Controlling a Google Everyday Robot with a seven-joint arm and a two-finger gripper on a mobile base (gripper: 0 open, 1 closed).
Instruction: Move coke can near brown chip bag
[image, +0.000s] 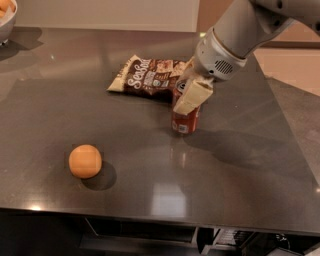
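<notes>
The coke can (185, 121) is a dark-red can with a white label patch low on its side. It is upright, just right of and in front of the brown chip bag (147, 76), which lies flat on the dark countertop. My gripper (189, 95) comes down from the upper right and is shut on the coke can's upper part; a cream finger (194, 96) lies against the can's near side. The can's base is at or just above the countertop; I cannot tell which.
An orange ball (85, 161) lies at the front left of the countertop (75, 115). A bowl (6, 17) with orange fruit stands at the far left corner. The counter's front edge runs along the bottom, its right edge slants at the right.
</notes>
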